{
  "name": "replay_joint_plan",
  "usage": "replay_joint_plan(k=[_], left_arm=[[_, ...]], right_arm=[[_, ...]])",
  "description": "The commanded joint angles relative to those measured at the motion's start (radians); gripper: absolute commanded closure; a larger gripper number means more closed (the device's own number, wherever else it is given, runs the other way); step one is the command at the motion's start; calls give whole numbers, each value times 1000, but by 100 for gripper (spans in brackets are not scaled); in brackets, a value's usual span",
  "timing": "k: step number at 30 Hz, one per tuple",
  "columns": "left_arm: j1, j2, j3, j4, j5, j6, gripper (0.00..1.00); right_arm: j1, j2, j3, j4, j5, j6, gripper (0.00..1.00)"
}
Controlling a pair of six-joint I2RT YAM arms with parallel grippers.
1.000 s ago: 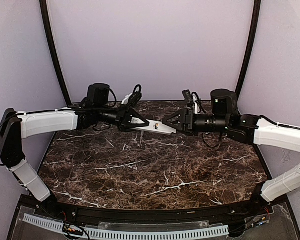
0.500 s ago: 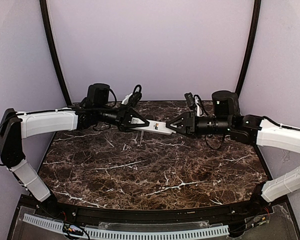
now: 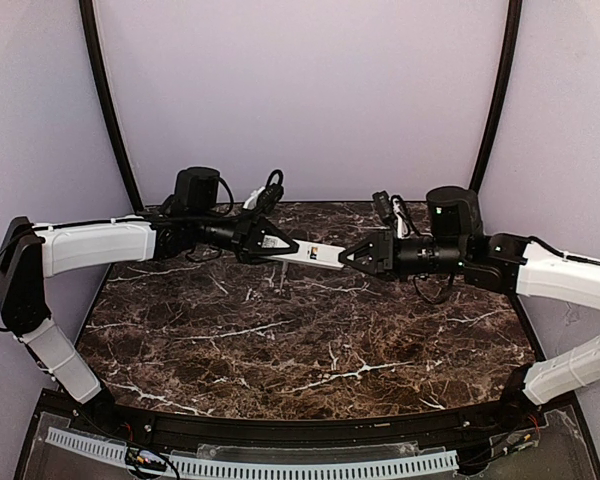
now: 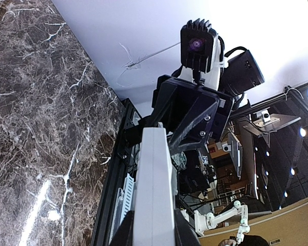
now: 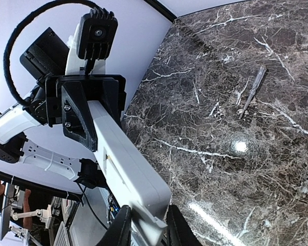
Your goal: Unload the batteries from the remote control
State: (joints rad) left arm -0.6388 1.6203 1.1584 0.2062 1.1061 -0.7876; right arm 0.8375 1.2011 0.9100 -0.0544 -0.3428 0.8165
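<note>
The white remote control [image 3: 315, 255] hangs level above the back of the table, held between both grippers. My left gripper [image 3: 285, 247] is shut on its left end; in the left wrist view the remote [image 4: 154, 189] runs up from between my fingers [image 4: 151, 233]. My right gripper [image 3: 348, 258] is shut on the right end. In the right wrist view its fingers [image 5: 146, 228] clamp the remote's [image 5: 123, 159] end, where a thin white lip sticks out. A small orange fleck shows at a slot in the remote's side. The batteries are otherwise hidden.
A thin pen-like tool [image 5: 252, 89] lies on the dark marble table [image 3: 300, 350] below the remote, and also shows in the top view [image 3: 281, 275]. Lilac walls close in the back and sides. Black frame posts stand at both back corners.
My right gripper's jaws, wide open a second ago, have closed onto the remote's right end. The right arm has shifted slightly right. The left arm has not moved.
</note>
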Motion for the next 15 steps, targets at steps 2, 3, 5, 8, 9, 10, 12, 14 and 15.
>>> replay_joint_plan(k=[2, 3, 5, 8, 9, 10, 12, 14, 15], left_arm=[[-1, -7, 0, -2, 15, 24, 100], [-1, -5, 0, -2, 15, 25, 100], [-1, -5, 0, -3, 15, 24, 100], [-1, -5, 0, -4, 15, 24, 100], [-1, -5, 0, -4, 15, 25, 100], [-1, -5, 0, -4, 15, 25, 100], [-1, -5, 0, -4, 15, 24, 100], [-1, -7, 0, -4, 15, 25, 100], [-1, -7, 0, -4, 15, 26, 100]], right_arm=[[5, -21, -18, 0, 20, -9, 79], [4, -22, -19, 1, 21, -9, 79], [5, -25, -20, -1, 24, -10, 81], [4, -30, -20, -6, 27, -11, 82], [5, -31, -20, -8, 29, -11, 82], [5, -34, -20, -13, 30, -11, 83], [5, -40, -23, -15, 33, -12, 84], [5, -45, -26, -17, 35, -12, 86], [4, -48, -29, -17, 35, -9, 86]])
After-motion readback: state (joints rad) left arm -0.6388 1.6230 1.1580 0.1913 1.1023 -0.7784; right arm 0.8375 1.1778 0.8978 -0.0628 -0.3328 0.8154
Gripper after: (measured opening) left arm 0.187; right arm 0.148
